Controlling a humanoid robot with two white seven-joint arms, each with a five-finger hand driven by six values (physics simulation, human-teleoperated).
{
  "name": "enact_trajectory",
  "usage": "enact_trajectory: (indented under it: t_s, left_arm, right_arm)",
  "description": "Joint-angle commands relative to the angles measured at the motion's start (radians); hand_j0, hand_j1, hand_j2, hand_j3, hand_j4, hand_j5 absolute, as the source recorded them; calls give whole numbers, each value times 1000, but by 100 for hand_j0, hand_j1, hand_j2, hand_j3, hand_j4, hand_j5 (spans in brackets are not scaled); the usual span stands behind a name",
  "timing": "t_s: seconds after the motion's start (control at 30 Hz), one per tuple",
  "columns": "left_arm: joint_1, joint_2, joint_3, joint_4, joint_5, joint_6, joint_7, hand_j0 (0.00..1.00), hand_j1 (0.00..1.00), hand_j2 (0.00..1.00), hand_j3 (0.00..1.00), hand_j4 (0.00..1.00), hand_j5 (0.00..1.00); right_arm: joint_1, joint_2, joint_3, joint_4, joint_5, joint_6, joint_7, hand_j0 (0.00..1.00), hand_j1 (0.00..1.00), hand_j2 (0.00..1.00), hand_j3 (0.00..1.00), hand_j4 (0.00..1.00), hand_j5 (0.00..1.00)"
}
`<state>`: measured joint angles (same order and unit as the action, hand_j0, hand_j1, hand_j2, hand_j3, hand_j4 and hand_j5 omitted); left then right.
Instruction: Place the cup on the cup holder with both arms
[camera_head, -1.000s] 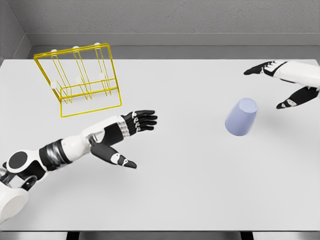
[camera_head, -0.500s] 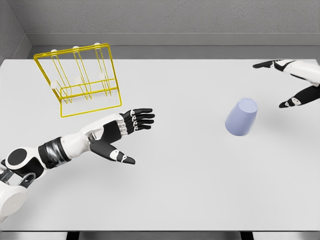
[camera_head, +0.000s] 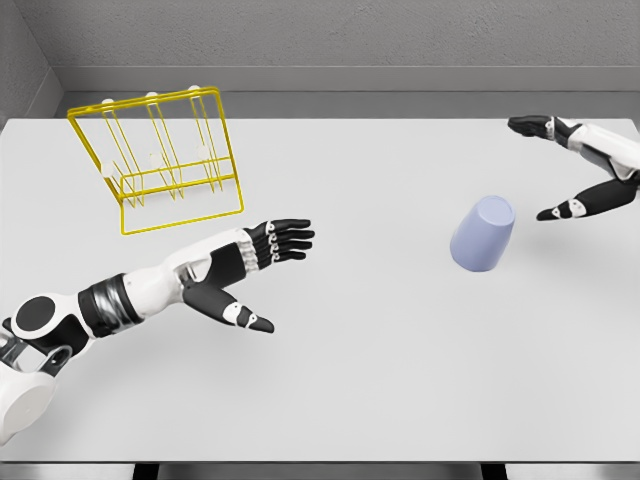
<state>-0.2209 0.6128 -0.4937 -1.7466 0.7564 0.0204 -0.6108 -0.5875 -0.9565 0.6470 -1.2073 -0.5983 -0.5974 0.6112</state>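
A pale lavender cup (camera_head: 482, 234) stands upside down on the white table (camera_head: 360, 380), right of the middle. The yellow wire cup holder (camera_head: 160, 158) stands at the far left of the table. My right hand (camera_head: 548, 168) hovers open up and to the right of the cup, with its thumb and fingers spread wide and a gap between it and the cup. Left of the middle, my left hand (camera_head: 268, 278) is stretched out flat and open just below the holder, holding nothing.
A grey wall runs behind the table's far edge. The table's front edge shows at the bottom of the view.
My right hand has turned and opened wider, its thumb dropping toward the cup. My left hand has shifted only slightly. The cup and the holder have not moved.
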Motion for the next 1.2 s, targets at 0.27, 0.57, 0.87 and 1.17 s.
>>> enact_trajectory:
  t_s: [0.27, 0.57, 0.87, 1.17]
  left_arm:
    - [3, -1, -2, 9, 1, -77, 72, 100, 100, 100, 100, 100, 100]
    - [2, 1, -3, 19, -5, -68, 72, 100, 100, 100, 100, 100, 100]
    - [0, -1, -5, 29, -5, -65, 72, 100, 100, 100, 100, 100, 100]
    - [0, -1, -5, 30, -5, -65, 72, 100, 100, 100, 100, 100, 100]
  right_arm:
    - [35, 32, 22, 65, -161, 99, 0, 100, 100, 100, 100, 100, 100]
    - [63, 84, 19, 120, -161, 97, 0, 100, 100, 100, 100, 100, 100]
    - [83, 85, 16, 129, -164, 90, 0, 100, 100, 100, 100, 100, 100]
    - [97, 117, 17, 132, -167, 91, 0, 100, 100, 100, 100, 100, 100]
